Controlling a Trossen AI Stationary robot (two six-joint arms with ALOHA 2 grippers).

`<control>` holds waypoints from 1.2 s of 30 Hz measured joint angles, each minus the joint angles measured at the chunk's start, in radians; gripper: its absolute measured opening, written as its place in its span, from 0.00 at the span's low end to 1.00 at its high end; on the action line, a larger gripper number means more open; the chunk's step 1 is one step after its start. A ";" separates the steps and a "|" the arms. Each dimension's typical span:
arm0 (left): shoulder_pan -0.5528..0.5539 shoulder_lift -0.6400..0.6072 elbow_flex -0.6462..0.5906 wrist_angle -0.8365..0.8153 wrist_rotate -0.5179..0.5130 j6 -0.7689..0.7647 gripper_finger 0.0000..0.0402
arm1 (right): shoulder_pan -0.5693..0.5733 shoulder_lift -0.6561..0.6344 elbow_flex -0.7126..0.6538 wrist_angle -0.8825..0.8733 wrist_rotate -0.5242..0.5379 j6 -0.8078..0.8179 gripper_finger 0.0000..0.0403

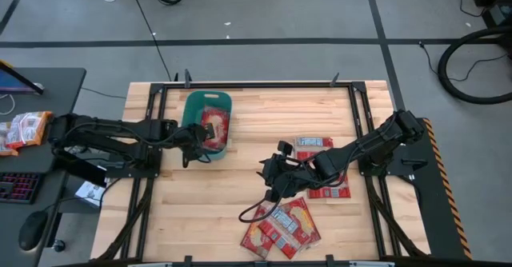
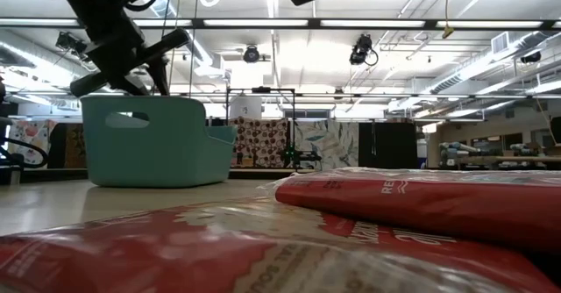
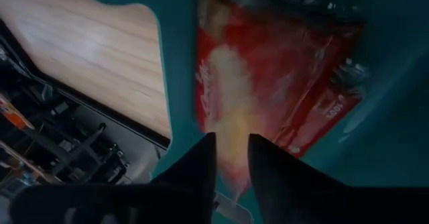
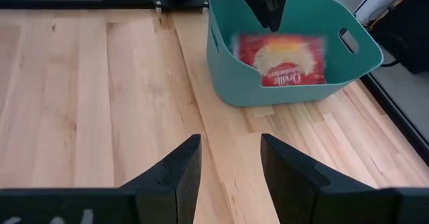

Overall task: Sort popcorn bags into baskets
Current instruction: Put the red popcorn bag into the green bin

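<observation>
The teal basket [image 1: 195, 107] [image 2: 158, 139] [image 4: 234, 83] stands on the far left part of the table. One red popcorn bag [image 1: 214, 125] [image 3: 268, 70] [image 4: 285, 60] is inside it. My left gripper [image 1: 197, 141] [image 3: 232, 150] [image 4: 269, 13] hangs over the basket's near end, pointing down. Its fingers are slightly open, just above the bag and apart from it. My right gripper [image 1: 269, 179] [image 4: 231, 163] is open above bare wood at mid-table. Several more popcorn bags lie flat to its right [image 1: 326, 171] and at the near edge [image 1: 282, 227] [image 2: 421, 201].
A black cable loop [image 1: 254, 213] hangs from my right gripper above the table, beside the near bags. Black frame rails [image 1: 156, 139] run along the table's sides. A side desk on the left carries paler snack packets [image 1: 22, 129]. Bare wood [image 1: 240, 179] lies between the basket and the bags.
</observation>
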 joint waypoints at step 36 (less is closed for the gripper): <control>-0.219 -0.147 0.156 0.308 0.365 -1.525 0.43 | -0.049 0.013 0.001 -0.123 -0.148 0.120 0.40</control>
